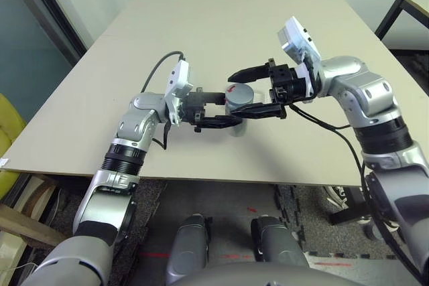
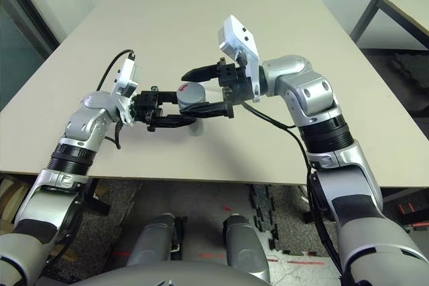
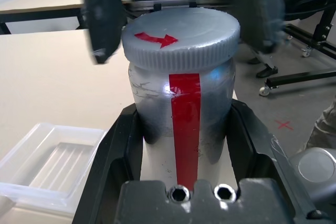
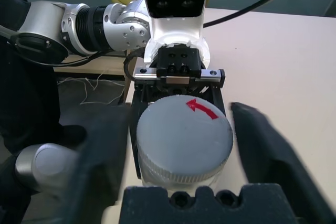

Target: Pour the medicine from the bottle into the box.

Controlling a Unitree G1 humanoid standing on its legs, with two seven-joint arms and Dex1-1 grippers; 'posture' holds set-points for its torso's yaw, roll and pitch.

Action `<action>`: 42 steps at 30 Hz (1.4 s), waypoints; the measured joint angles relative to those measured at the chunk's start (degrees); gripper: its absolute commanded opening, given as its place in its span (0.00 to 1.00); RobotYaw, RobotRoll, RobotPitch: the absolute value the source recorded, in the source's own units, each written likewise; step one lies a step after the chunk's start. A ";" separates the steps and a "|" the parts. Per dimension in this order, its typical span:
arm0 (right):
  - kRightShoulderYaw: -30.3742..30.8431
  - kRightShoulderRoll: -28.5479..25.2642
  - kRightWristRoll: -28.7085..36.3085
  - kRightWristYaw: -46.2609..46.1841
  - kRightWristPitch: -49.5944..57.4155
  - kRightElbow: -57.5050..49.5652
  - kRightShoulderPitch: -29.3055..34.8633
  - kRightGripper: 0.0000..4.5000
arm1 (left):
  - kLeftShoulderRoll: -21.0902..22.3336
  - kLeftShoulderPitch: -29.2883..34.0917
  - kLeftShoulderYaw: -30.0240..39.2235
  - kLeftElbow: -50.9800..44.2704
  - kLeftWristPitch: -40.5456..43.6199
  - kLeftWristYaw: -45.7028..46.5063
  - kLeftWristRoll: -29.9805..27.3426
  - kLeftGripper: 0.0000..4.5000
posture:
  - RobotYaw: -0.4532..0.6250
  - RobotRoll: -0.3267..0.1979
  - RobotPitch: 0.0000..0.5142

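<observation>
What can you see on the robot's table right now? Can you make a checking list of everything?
Surface: beige table, flat, bare beyond the arms.
Bottle: silver-grey bottle with a red stripe, upright, its grey cap with a red arrow on.
Box: clear plastic box on the table beside the bottle, nothing seen in it.
Medicine: not visible; the bottle is capped.
Clutter: nothing seen.
Left gripper: fingers clamped on the bottle's body.
Right gripper: fingers open, one on each side of the cap, gap showing.
Cables: black cable loops over the left wrist; another hangs from the right arm.
Surroundings: second table at far right; floor mats below.
</observation>
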 measured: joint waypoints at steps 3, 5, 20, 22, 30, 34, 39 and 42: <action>0.00 0.12 0.03 -0.09 0.17 0.13 0.03 0.58 | 0.06 0.07 0.00 0.00 -0.24 -0.02 0.02 0.54 | 0.39 0.62 0.09; -0.04 0.27 0.14 -0.25 0.56 0.13 0.03 0.58 | 0.12 0.12 0.01 0.00 -0.24 -0.06 0.01 0.54 | 0.39 0.62 0.09; -7.79 4.01 7.01 -6.78 5.94 1.33 -1.00 0.58 | 0.22 0.50 -0.07 1.42 -0.51 -0.07 -0.34 0.54 | 0.39 0.62 0.09; -8.05 3.65 6.56 -7.86 4.66 2.41 -0.94 0.58 | 0.22 0.49 -0.10 1.49 -0.51 -0.07 -0.33 0.54 | 0.39 0.62 0.09; -9.09 -0.19 -8.24 -22.70 -11.13 21.52 2.20 0.58 | 1.17 0.84 -0.02 1.71 -0.53 -0.06 -0.21 0.54 | 0.39 0.62 0.09; -11.93 0.34 -10.97 -29.03 -18.38 31.61 4.51 0.58 | 1.14 0.85 0.04 1.73 -0.69 0.35 -0.14 0.54 | 0.39 0.62 0.09; -14.50 2.20 -13.27 -36.73 -25.56 39.65 6.83 0.58 | 1.14 0.85 0.18 1.73 -0.73 0.76 -0.15 0.54 | 0.40 0.62 0.09; -15.29 3.12 -14.35 -40.18 -28.80 42.32 6.79 0.58 | 1.17 0.85 0.21 1.72 -0.72 0.87 -0.16 0.54 | 0.40 0.62 0.09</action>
